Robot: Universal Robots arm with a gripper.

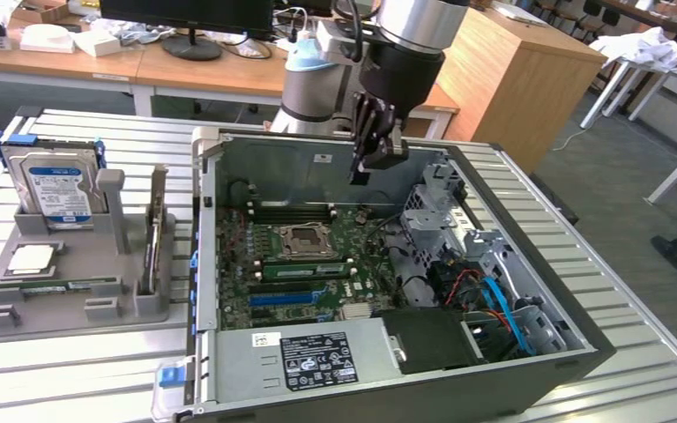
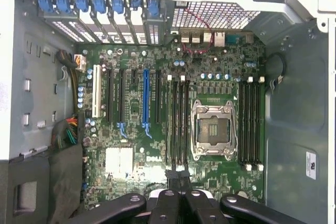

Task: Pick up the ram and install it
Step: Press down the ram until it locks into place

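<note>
Slatted metal table (image 1: 80, 379) w/ PC case (image 1: 274, 163), gripper (image 1: 362, 174) above; wood desks (image 1: 56, 63) behind.

Slatted pale metal table (image 1: 68, 388), ribs running across the frame. I see two loads directly on it.

Left of frame: grey moulded fixture tray (image 1: 56, 313), sitting flat on the slats near the table's left edge.

Centre to right: computer case (image 1: 268, 167) on its side, open face up, covering most of the tabletop.

Tray and case are just beside each other; I cannot tell whether they touch. Slats show at lower left and along the right edge.
</note>
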